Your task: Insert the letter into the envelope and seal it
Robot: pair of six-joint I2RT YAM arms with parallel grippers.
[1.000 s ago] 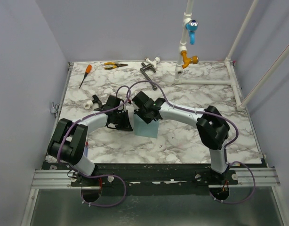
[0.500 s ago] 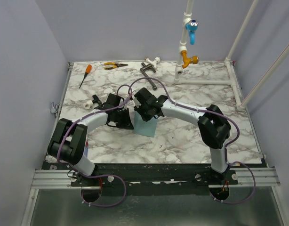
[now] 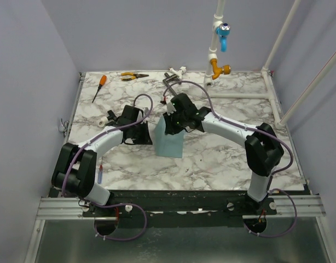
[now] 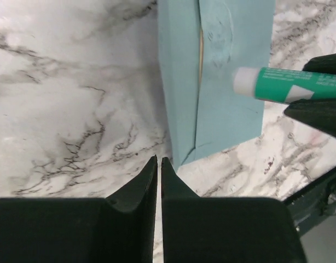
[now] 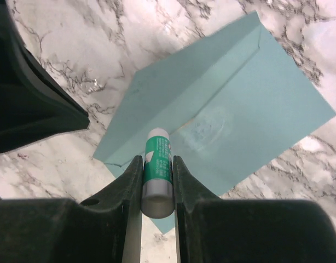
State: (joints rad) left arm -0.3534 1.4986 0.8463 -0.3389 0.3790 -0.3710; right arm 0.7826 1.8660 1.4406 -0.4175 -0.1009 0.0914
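Left hand (image 4: pixel 158 163), jaws pressed together and empty, is low over bare bench (image 4: pixel 75 98), just off the envelope's (image 4: pixel 228 109) left edge. The envelope lies flat mid-bench with open marble all round, and a peach sliver of the letter (image 4: pixel 201 55) shows under its flap. Right hand (image 5: pixel 157 160) grips a green glue stick (image 5: pixel 157 170), tip above the envelope.

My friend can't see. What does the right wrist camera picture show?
The right end effector grips a green-and-white glue stick, its white tip pointing at a light teal-blue paper envelope lying on the marbled white table.
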